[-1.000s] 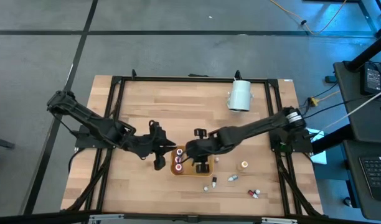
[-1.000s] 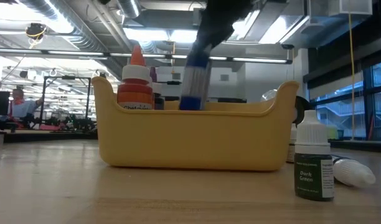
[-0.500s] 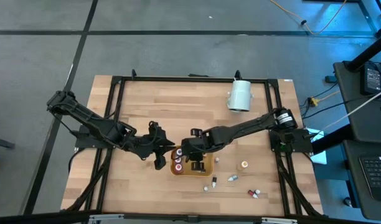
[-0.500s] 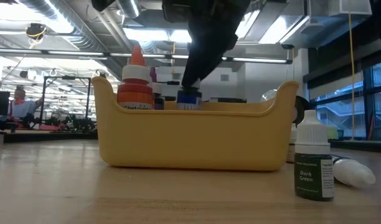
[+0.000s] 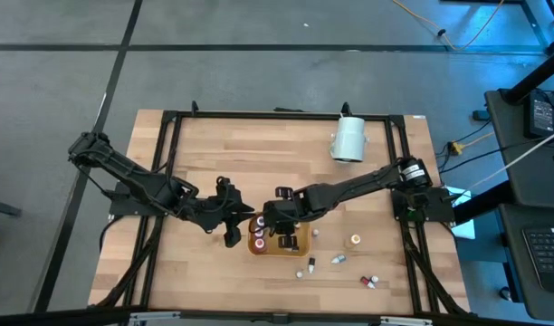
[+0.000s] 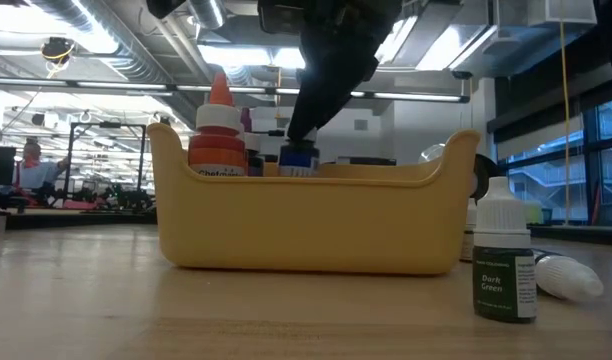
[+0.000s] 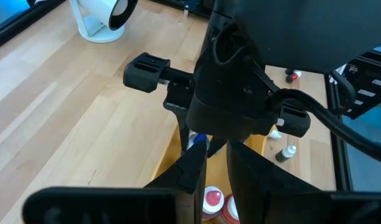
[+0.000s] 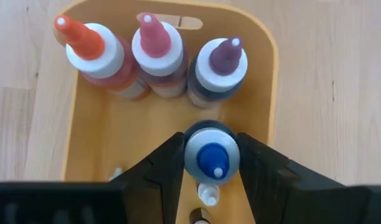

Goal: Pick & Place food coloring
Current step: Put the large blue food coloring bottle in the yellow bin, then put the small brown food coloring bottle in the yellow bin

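**Blue bottle lowered into the tray**

Over the last second the right arm has swung left and sunk the blue-capped bottle (image 6: pixel 299 158) into the orange tray (image 6: pixel 306 225).

High view: right gripper (image 5: pixel 279 224) over the tray; left gripper (image 5: pixel 234 223) waits beside it, nearly closed, empty.

Right wrist view: fingers (image 8: pixel 162 163) flank the bottle, loosening. Placing appears nearly done; next comes a straight lift. Other bottles (image 5: pixel 336 260) lie on the counter (image 5: pixel 259 154).
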Motion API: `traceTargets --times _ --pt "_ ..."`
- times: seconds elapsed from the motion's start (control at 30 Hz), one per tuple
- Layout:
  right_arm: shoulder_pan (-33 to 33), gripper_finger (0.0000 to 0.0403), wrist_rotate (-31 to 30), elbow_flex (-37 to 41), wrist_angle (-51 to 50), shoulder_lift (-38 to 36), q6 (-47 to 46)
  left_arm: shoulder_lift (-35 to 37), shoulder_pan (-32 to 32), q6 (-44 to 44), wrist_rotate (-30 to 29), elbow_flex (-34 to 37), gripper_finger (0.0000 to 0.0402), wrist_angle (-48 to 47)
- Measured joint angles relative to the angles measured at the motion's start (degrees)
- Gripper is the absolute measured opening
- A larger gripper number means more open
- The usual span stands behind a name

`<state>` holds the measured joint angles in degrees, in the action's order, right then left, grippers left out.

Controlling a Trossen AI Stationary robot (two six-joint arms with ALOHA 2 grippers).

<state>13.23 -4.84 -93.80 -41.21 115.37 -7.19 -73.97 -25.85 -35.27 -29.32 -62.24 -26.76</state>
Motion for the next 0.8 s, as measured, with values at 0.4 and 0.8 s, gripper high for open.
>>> traceTargets --times 0.4,0.8 --pt "0.0 0.0148 -1.3 -0.11 -0.56 -0.3 -0.03 0.0 0.0 -0.02 -0.51 0.0 0.0058 0.0" --pt "3.53 0.015 -2.65 1.42 -9.33 -14.19 1.17 0.0 0.07 -0.04 -1.51 0.0 0.0059 0.19"
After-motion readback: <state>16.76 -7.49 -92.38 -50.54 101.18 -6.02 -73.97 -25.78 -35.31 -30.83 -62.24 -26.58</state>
